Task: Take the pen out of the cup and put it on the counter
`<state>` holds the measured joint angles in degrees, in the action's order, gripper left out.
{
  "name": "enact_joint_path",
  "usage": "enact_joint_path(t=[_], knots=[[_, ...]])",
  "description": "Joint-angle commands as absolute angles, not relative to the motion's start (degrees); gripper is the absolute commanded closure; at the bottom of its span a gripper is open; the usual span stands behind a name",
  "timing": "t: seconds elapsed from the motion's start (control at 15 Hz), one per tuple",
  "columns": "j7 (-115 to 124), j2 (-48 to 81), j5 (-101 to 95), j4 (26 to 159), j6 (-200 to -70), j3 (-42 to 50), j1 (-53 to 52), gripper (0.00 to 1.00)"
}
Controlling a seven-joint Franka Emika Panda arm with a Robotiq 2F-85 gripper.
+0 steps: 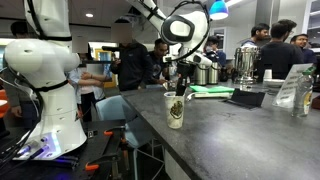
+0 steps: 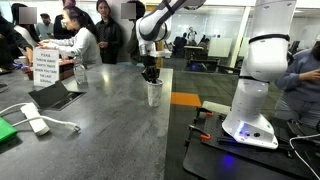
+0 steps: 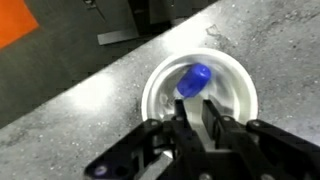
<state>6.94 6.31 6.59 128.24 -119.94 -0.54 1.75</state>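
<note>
One slim pen [image 3: 196, 80], round paper cup [image 3: 236, 100]

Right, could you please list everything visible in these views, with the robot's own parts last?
cup: one, cream-white with a dark emblem, standing on the counter
pen: one, blue end showing, inside the cup
counter: one, dark grey and mottled, runs through both exterior views
flap: one, dark, open, on the counter
sign: one, white with print, far end of the counter
bottle: one, clear, beside the sign
charger: one, white with a cable, on the counter
urns: at least two, silver, far end
people: several, background
arm: one, white, base beside the counter
tool: one, black, directly over the cup, fingers close together
</note>
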Motion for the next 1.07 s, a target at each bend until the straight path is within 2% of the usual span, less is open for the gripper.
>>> enact_joint_path(t=[0.0, 0.13, 0.2, 0.27, 0.47, 0.53, 0.73, 0.8, 0.87, 1.0], knots=[[7.6, 7.5, 7.5, 125.6, -116.2, 0.0, 1.4, 0.76], [7.8, 7.7, 7.4, 125.2, -114.9, 0.1, 1.4, 0.75], [7.7, 7.7, 7.4, 125.1, -114.4, 0.1, 1.4, 0.7], [7.9, 7.7, 7.5, 125.0, -113.6, 0.1, 1.4, 0.53], [7.8, 7.6, 7.8, 125.1, -111.9, 0.2, 1.4, 0.31], [7.7, 7.7, 8.0, 125.0, -111.6, 0.2, 1.5, 0.27], [7.8, 7.9, 8.2, 124.8, -111.6, 0.3, 1.5, 0.45], [7.7, 8.0, 8.3, 124.8, -111.5, 0.3, 1.5, 0.65], [7.8, 8.1, 8.4, 124.8, -111.4, 0.3, 1.5, 0.69], [7.6, 8.2, 8.9, 125.1, -111.4, 0.2, 1.4, 0.9]])
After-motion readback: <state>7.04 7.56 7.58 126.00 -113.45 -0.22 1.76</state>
